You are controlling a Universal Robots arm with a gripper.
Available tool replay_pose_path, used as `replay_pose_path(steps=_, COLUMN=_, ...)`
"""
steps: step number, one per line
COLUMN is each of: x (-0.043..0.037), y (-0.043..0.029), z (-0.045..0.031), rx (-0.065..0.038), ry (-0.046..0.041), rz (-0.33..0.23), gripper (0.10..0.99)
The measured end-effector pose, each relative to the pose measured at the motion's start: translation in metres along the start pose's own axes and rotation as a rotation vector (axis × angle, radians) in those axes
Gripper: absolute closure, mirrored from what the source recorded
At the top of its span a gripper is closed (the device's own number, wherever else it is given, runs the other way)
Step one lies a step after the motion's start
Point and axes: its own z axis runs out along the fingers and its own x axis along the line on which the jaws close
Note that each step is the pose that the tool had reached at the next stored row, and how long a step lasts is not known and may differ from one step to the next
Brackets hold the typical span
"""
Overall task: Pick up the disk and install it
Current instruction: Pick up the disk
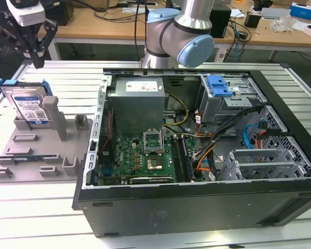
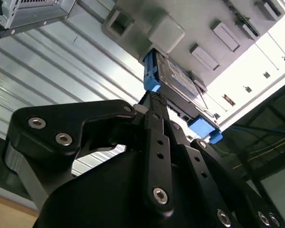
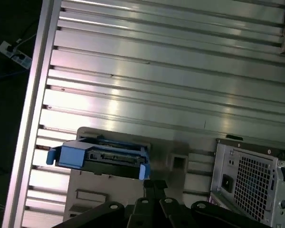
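One open case is seen nearest. Left of it, the disk is stood on edge in a grey holder. Farther back, above the disk, the gripper is hung, fingers pressed together, nothing held.

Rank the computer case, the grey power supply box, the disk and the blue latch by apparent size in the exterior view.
1. computer case
2. power supply box
3. disk
4. blue latch, though it sits farther from the camera, so this last place is unsure.
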Motion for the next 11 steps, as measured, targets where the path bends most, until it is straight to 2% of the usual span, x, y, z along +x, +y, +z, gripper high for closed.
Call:
replay_pose_path(steps=4, x=0.0, y=0.0, z=0.0009, rx=0.0, ry=0.0032, rz=-0.079, gripper=0.973)
replay_pose_path(steps=6, x=0.0, y=-0.0001, z=0.0015, rx=-0.001, ry=0.0053, rz=-0.128, gripper=0.851)
replay_pose_path(steps=7, x=0.0, y=-0.0001, z=0.0017, rx=-0.001, ry=0.006, rz=-0.147, gripper=0.851)
replay_pose_path(steps=11, x=0.0, y=-0.0001, z=0.0029, rx=-0.001, ry=0.0101, rz=-0.245, gripper=0.604)
